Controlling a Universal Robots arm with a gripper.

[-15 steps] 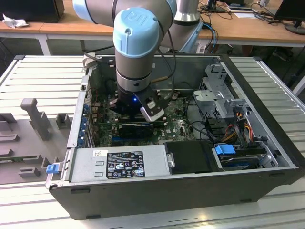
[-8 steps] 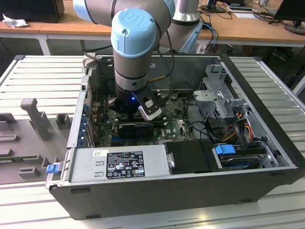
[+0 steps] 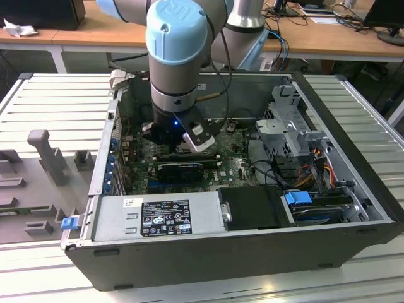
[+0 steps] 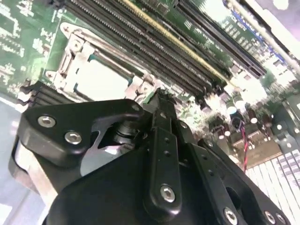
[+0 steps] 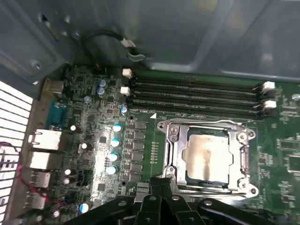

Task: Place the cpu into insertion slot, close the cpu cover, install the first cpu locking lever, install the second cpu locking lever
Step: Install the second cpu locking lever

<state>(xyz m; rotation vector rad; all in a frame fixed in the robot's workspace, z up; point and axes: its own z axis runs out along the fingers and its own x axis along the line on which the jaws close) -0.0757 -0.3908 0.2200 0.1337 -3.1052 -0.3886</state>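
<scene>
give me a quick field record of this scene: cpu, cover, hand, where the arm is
cpu: seated in the insertion slot, tan-grey face up
cpu cover: silvery frame lies flat around the chip in both wrist views
hand: just beside the socket's edge, fingertips together, holding nothing visible
arm: reaching down into the open computer case over the motherboard
memory slots: long black rows alongside the socket

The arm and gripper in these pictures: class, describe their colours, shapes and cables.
The arm has silver tubes with light-blue rounded joint caps, and a thin cable runs alongside. The gripper is matte black, built from flat linked bars fastened with silver screws.
</scene>
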